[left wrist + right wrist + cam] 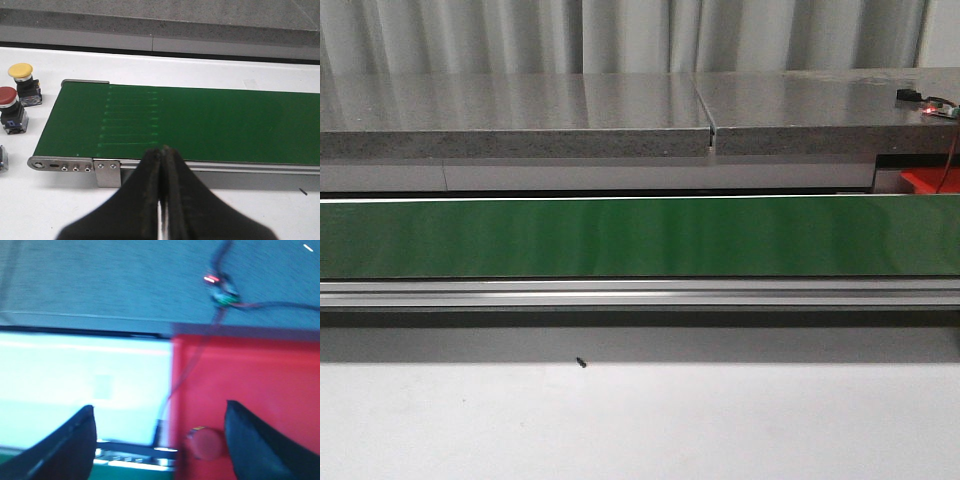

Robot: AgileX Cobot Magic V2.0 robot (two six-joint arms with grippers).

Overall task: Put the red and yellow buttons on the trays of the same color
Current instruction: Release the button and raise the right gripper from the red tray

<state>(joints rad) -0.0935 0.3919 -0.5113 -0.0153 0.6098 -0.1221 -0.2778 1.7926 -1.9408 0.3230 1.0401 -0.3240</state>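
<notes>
Yellow button (20,72) and red button (7,97) stand on white surface (200,65) just beside green belt (200,125) end. Left gripper (161,165) closed, empty, near belt edge. Right gripper (160,435) spread wide over red tray (260,380); another red button (206,444) rests in tray.

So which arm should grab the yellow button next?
Left, probably. Its shut pincer views the yellow button beside the conveyor; the right pincer hangs open over the red tray.
</notes>
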